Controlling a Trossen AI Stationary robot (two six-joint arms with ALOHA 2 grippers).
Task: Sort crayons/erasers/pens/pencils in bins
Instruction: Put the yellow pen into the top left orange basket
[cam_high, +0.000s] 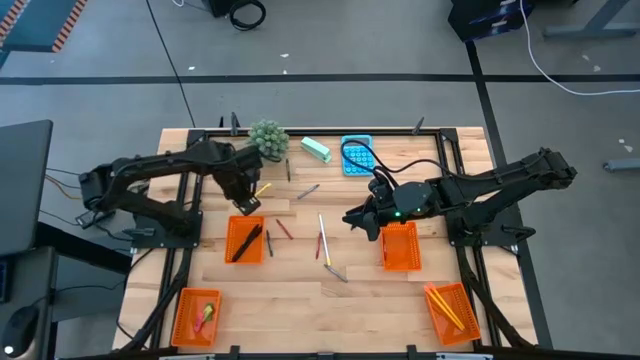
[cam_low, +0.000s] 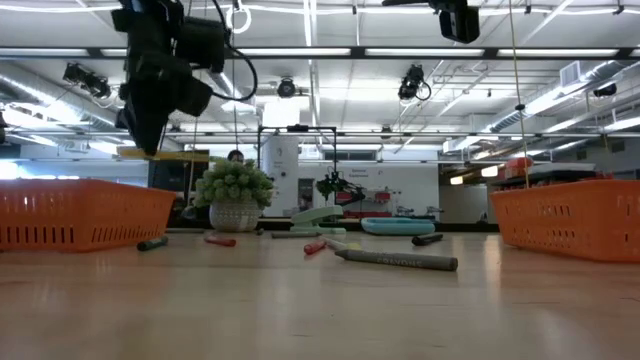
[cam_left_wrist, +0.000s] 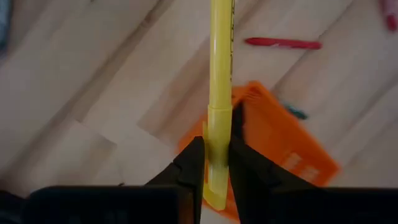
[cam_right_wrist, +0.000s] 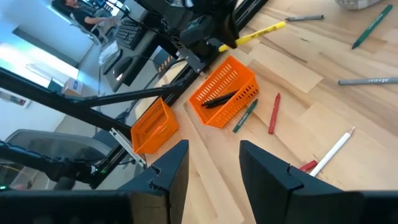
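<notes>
My left gripper (cam_high: 245, 192) hangs above the table's left middle, beyond an orange bin (cam_high: 244, 240) that holds black pens (cam_right_wrist: 217, 99), and is shut on a yellow pencil (cam_left_wrist: 221, 74). In the low view the pencil (cam_low: 165, 153) lies level, high over the table. My right gripper (cam_right_wrist: 214, 165) stands open with nothing between its fingers, in the air near the table's middle (cam_high: 358, 218), beside a second bin (cam_high: 400, 245). A bin with small erasers (cam_high: 196, 315) sits at the near left. A bin with yellow pencils (cam_high: 450, 310) sits at the near right. My left gripper pinches the yellow pencil near one end (cam_left_wrist: 217, 149) between its two fingers (cam_left_wrist: 191, 167), with the short end (cam_left_wrist: 214, 198) sticking out past them. The fingers come from above, pointing down, and lie across the pencil. The pencil is lifted clear of the table and is roughly level.
A small potted plant (cam_high: 267, 135), a mint-green block (cam_high: 316, 149) and a blue calculator (cam_high: 356, 155) stand at the far side. Loose sticks lie on the middle of the table: a grey one (cam_high: 307, 190), a red one (cam_high: 285, 230), a white one (cam_high: 323, 235) and a grey crayon (cam_low: 395, 260).
</notes>
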